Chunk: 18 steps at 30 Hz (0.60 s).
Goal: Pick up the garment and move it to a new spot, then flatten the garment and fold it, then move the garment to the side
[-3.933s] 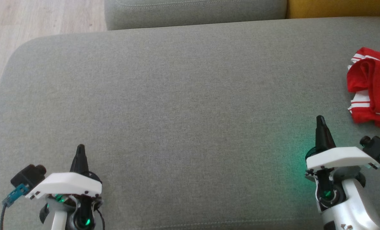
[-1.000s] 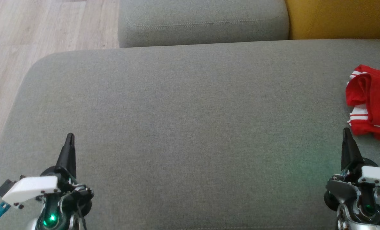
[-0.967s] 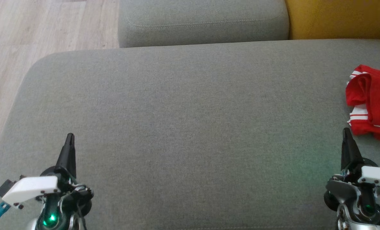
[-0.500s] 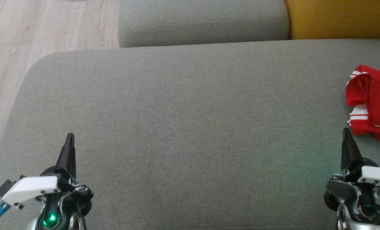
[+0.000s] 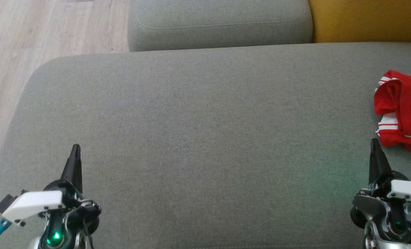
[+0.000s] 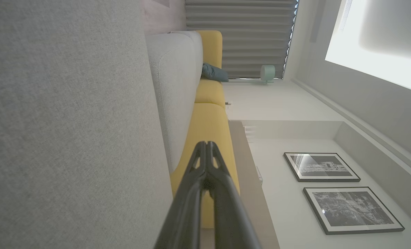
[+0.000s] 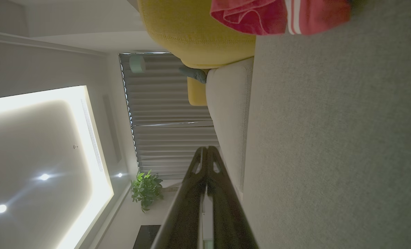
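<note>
Item: garment (image 5: 404,110) bunched at right edge of sofa cushion (image 5: 198,121), just beyond right hand (image 5: 374,141) | Hands: left hand (image 5: 75,148) and right hand far apart, empty, at near edge | Judgement: parked apart, leaving the middle free.

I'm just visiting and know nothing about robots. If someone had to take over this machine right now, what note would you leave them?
Left gripper: shut, empty, over the grey cushion.
Right gripper: shut, empty, at the cushion's right side.
Garment: red jersey, bunched at the cushion's right edge and partly cut off by the head view. The right fingertips are close to it but not touching.
Done: unclear. It lies in a loose fold.
Left: also unclear. Check how much remains of the job: pick it up, move it, flatten it, fold it, set it aside.
</note>
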Tool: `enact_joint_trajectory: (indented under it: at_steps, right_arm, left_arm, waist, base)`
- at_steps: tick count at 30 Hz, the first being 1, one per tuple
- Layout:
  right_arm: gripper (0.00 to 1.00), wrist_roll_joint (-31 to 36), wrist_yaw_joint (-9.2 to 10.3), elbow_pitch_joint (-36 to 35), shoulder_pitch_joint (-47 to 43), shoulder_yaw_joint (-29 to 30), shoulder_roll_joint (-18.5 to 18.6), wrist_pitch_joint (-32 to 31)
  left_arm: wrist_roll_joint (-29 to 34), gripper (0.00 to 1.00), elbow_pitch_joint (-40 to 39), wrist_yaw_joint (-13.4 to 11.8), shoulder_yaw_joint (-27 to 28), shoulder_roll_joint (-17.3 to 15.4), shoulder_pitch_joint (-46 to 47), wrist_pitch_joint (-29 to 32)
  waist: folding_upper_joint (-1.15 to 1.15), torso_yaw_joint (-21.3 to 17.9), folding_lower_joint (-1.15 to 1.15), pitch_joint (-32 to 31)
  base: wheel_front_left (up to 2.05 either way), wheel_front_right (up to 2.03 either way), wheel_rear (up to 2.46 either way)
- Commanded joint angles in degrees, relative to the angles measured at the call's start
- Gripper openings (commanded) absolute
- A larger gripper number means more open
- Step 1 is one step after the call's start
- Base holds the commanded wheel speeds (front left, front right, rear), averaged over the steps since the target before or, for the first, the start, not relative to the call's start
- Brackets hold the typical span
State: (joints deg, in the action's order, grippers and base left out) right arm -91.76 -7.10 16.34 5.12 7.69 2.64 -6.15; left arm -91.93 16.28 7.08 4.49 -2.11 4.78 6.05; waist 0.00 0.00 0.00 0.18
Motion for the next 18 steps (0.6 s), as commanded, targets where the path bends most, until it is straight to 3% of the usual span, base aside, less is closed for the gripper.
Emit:
enact_joint_trajectory:
  at_steps: [1, 18]
  right_arm:
    - [0.0, -0.4, -0.39, -2.32, 1.06, -1.17, 0.23, -0.34]
    - [0.0, -0.41, -0.39, -2.32, 1.06, -1.17, 0.23, -0.34]
  left_arm:
    - [-0.25, 0.0, -2.22, 0.41, 2.02, -0.76, 1.41, 0.43]
    - [-0.25, 0.0, -2.22, 0.41, 2.02, -0.76, 1.41, 0.43]
  waist:
    - [0.0, 0.0, 0.0, 0.0]
    - [0.0, 0.0, 0.0, 0.0]
  base:
    - [0.0, 0.0, 0.0]
    - [0.0, 0.0, 0.0]
